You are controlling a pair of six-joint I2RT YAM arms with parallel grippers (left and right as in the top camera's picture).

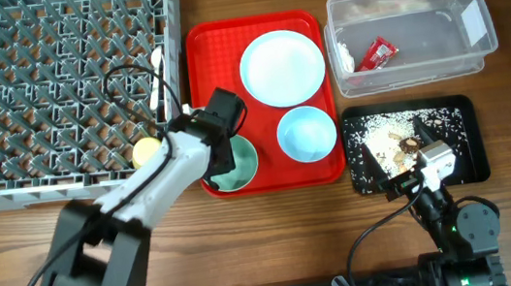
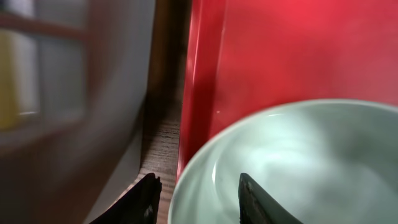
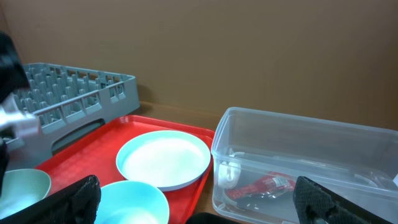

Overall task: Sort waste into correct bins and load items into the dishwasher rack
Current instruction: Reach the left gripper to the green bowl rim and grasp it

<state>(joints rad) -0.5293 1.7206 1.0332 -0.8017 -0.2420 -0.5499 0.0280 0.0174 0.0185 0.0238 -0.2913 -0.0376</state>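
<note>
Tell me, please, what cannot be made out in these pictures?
Overhead: the left arm hides part of the green bowl.
Left wrist: the rack is blurred; the frame's edge hides whether the jaws touch the bowl.
Right wrist: white item in the clear tub, too small.

Overhead, the left end effector (image 1: 228, 159) covers part of the green bowl (image 1: 248, 167), the rack (image 1: 54, 90) runs off the top and left edges, and a white utensil (image 1: 159, 70) in it is too small to tell fork from spoon. From the left wrist the rack is a grey blur, the cup (image 2: 7, 81) a yellow smear. From the right wrist the tub (image 3: 280, 134) runs off the right edge.
</note>
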